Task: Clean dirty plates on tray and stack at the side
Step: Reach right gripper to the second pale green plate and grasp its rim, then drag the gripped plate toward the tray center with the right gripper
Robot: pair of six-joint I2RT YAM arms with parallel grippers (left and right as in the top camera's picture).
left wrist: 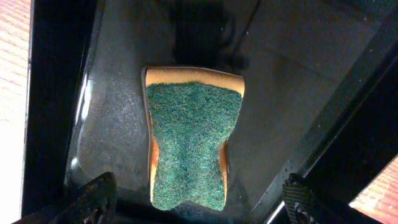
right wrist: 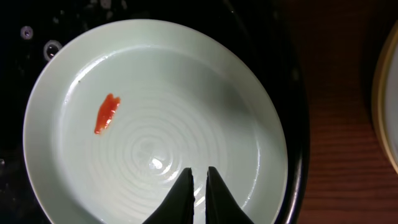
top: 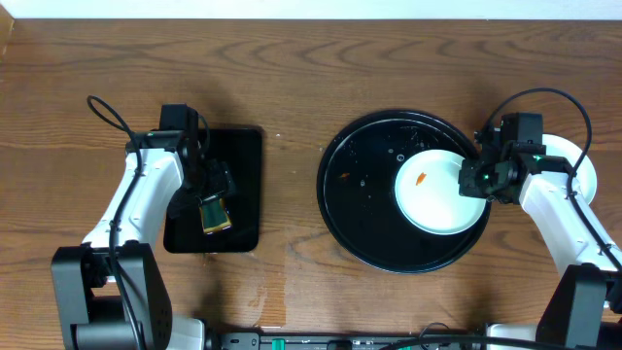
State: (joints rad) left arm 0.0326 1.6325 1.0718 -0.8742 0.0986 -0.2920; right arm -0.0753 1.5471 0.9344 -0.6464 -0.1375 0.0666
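One pale mint plate with an orange smear lies on the right side of the round black tray. In the right wrist view the plate fills the frame, with the smear at its left. My right gripper is shut and empty, just above the plate's near side; from overhead it sits at the plate's right edge. My left gripper is open, its fingers on either side of a green-and-orange sponge without touching it. Another plate lies right of the tray.
The sponge lies in a small rectangular black tray at the left. The round tray's bare part holds water drops and small specks. A pale plate rim shows on the wood table right of the round tray.
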